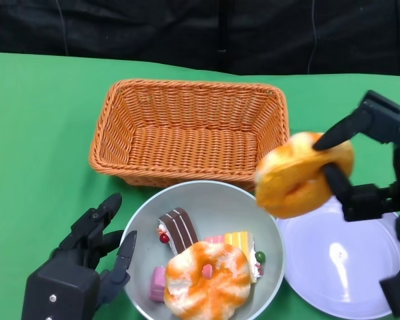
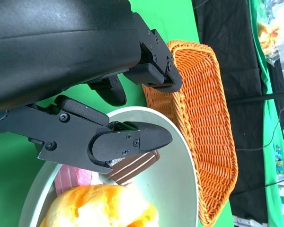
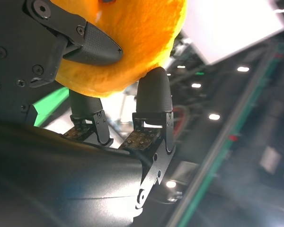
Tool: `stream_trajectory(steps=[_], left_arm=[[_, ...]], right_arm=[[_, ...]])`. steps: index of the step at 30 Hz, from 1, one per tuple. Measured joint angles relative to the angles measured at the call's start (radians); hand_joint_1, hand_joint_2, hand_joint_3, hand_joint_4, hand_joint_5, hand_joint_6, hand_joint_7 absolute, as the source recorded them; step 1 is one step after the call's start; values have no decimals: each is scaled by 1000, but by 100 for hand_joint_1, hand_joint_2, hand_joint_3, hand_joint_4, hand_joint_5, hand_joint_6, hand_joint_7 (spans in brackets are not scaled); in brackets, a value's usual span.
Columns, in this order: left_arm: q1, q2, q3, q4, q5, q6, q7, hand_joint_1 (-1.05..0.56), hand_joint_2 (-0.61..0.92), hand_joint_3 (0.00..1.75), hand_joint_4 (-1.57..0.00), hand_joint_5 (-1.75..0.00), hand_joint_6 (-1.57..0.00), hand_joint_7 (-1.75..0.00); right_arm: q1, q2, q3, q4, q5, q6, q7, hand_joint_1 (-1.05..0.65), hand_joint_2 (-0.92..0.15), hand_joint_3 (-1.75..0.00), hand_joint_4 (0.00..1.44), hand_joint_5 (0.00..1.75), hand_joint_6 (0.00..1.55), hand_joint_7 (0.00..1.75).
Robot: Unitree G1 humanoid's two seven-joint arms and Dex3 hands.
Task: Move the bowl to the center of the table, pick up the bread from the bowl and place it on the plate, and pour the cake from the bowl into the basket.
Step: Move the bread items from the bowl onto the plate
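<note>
My right hand (image 1: 360, 167) grips an orange ring-shaped bread (image 1: 301, 175) in the air, above the gap between the bowl and the light purple plate (image 1: 340, 263). The right wrist view shows the same bread (image 3: 132, 42) pressed between the fingers (image 3: 154, 94). The grey bowl (image 1: 207, 200) sits at the front centre. It holds a second glazed bread (image 1: 207, 279), a chocolate cake slice (image 1: 179, 229), a striped cake slice (image 1: 239, 240) and a pink piece (image 1: 158, 283). My left hand (image 1: 87, 257) rests beside the bowl's left rim, fingers apart, holding nothing; the left wrist view shows the bowl (image 2: 180, 165) under its fingers (image 2: 128, 142).
An empty orange wicker basket (image 1: 190, 130) stands just behind the bowl, also seen as basket (image 2: 203, 109) in the left wrist view. Green cloth (image 1: 33, 133) covers the table. A dark backdrop runs along the far edge.
</note>
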Motion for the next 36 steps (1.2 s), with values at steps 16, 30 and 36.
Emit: stream_trajectory(steps=[16,30,36], left_arm=[[2,1,9,3,-1,0,-10,-55,92,50,-22,-86,-50,-2],[9,0,7,1,-2,-4,-18,-53,92,50,-22,-87,-50,-2],[14,0,7,0,-1,-4,-18,-53,92,50,-22,-88,-50,-2]], right_arm=[[2,-64,-45,112,-124,176,4,7,-6,-165,102,170,94,134],[-18,-115,36,171,-216,393,73,3,-42,-88,89,129,102,60],[-15,-120,54,149,-213,474,128,1,-51,-69,90,115,112,29]])
